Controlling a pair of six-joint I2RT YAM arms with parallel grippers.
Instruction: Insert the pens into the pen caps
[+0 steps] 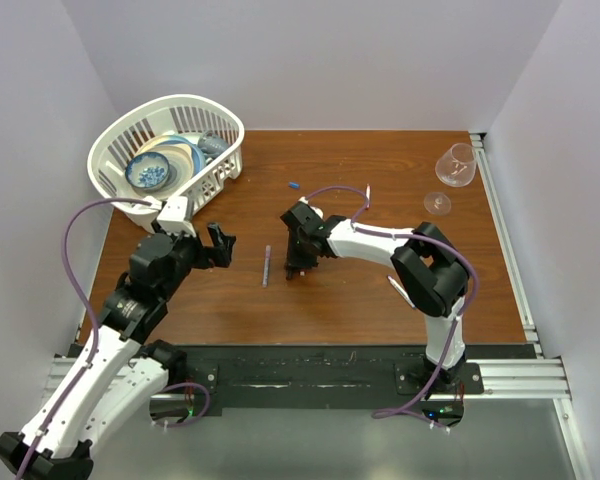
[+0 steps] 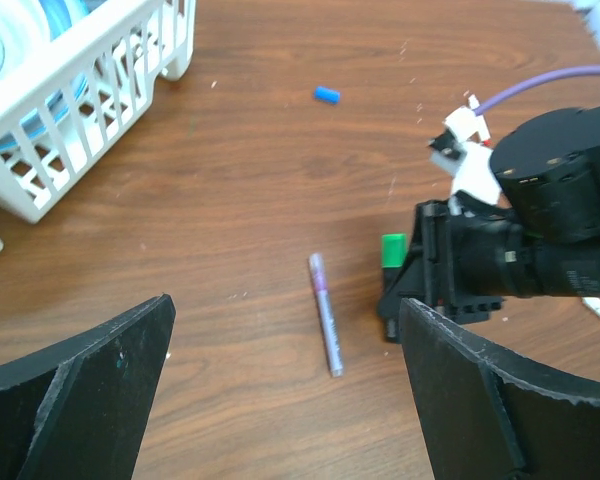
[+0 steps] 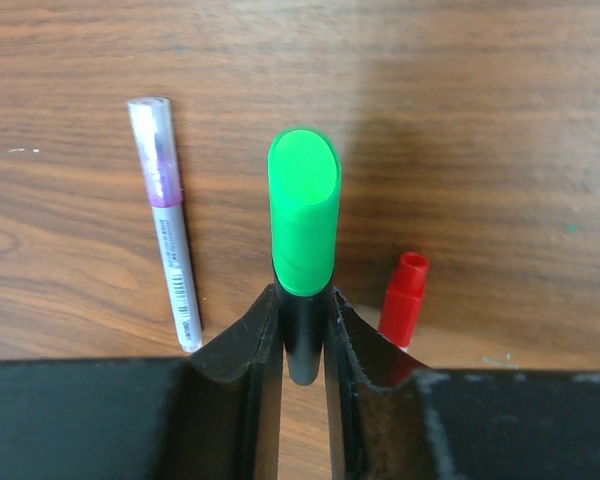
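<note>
My right gripper point(image 3: 303, 335) is shut on a stubby black marker point(image 3: 302, 345), whose green end point(image 3: 304, 210) sticks out past the fingertips. A thin purple-and-grey pen point(image 3: 165, 215) lies on the wood left of it. To the right a small red cap point(image 3: 404, 298) lies by the right finger, its near end hidden. In the top view the right gripper point(image 1: 298, 262) is at mid-table, with the purple pen point(image 1: 266, 265) between it and my left gripper point(image 1: 220, 245). The left gripper point(image 2: 285, 400) hangs open to the left of that pen point(image 2: 325, 312). A blue cap point(image 2: 326, 95) lies farther back.
A white dish basket point(image 1: 170, 110) with bowls fills the back left corner. A clear glass point(image 1: 455, 165) lies at the back right. A white stick point(image 1: 393, 287) rests near the right arm's elbow. The blue cap point(image 1: 293, 185) sits just right of the basket.
</note>
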